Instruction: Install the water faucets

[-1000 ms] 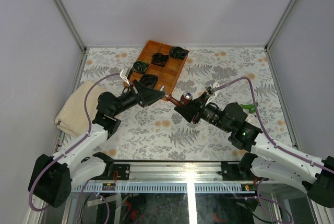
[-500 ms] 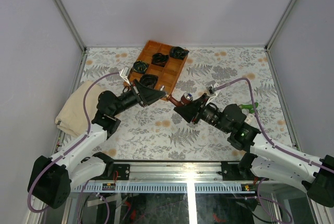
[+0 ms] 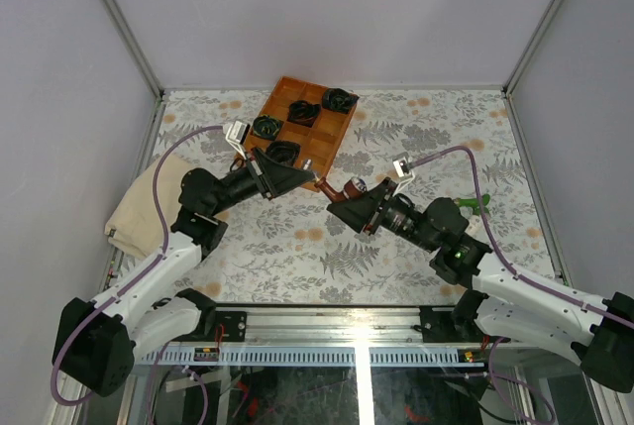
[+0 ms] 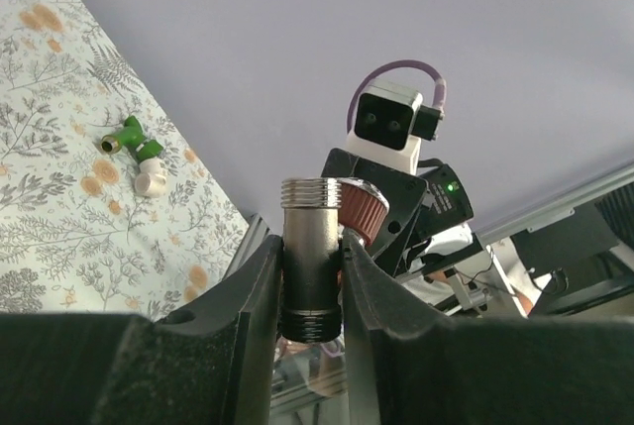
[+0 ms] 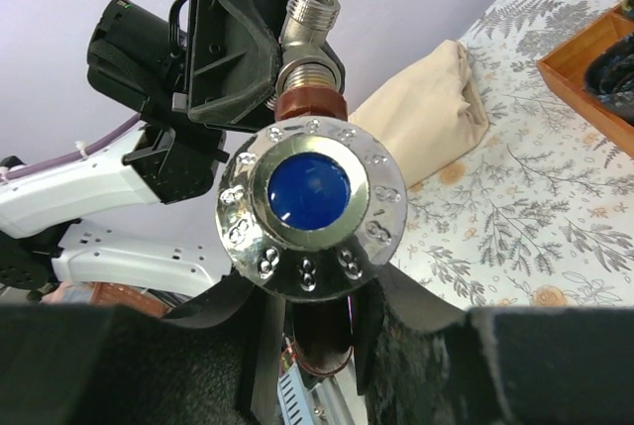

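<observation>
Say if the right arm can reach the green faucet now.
Probably not: the right pincer is shut on the red-brown faucet, and the green faucet lies well behind it.

Inside a robotics lab test cell: plain lilac panels and aluminium posts box in a fern-print-covered table, the left arm and right arm bolted to a metal rail at its near edge.

Enclosure walls plain pale lilac, far and both sides; silvery frame posts in far corners. Table covered in white cloth, grey fern and orange flower print. Light even, soft.
</observation>
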### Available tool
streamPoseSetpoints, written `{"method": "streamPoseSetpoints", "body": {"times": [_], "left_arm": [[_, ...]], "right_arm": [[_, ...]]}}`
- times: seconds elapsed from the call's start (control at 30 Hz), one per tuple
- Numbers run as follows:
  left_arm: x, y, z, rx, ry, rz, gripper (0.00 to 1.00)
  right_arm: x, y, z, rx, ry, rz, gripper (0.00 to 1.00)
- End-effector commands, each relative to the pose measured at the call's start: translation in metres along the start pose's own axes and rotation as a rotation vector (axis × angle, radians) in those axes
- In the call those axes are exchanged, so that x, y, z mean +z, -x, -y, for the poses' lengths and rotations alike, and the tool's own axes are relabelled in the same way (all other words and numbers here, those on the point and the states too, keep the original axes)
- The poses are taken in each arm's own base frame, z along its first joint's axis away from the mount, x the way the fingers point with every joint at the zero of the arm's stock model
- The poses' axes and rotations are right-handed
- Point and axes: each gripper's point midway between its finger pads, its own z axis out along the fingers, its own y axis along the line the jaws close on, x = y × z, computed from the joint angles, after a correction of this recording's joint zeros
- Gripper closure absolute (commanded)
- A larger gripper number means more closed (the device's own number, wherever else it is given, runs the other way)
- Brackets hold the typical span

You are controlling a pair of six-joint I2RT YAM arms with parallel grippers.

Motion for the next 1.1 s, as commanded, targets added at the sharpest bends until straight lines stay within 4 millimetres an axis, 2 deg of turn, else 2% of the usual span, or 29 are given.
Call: {"method": "streamPoseSetpoints", "body": {"times": [0.0,0.2,0.43,0.67,0.87,0.97,1.07], "left_arm": [[-0.005,-0.031,0.037,0.146,-0.162,-0.207,1.0],[-0.007,-0.039,0.041,0.173,-0.189,-0.299,1.0],[-0.008,-0.04,0.037,0.18,-0.151,-0.314,1.0],[-0.007,-0.038,0.035,0.138,-0.151,-0.289,1.0],[-0.007,-0.036,0.034,0.123,-0.134,-0.26,1.0],[-0.007,-0.036,0.031,0.105,-0.123,-0.246,1.0],[-0.008,-0.036,0.028,0.095,-0.113,-0.239,1.0]], "right_arm": [[0.001,0.032,-0.032,0.07,0.126,0.09,1.0],[-0.006,0.039,-0.034,0.053,0.132,0.108,1.0],[-0.016,0.045,-0.03,-0.066,0.091,0.116,0.99],[-0.014,0.04,-0.04,-0.108,0.158,0.087,0.81],[-0.014,0.039,-0.042,-0.106,0.18,0.1,0.68],[-0.014,0.041,-0.04,-0.106,0.174,0.113,0.59],[-0.014,0.042,-0.039,-0.102,0.17,0.123,0.56]]}}
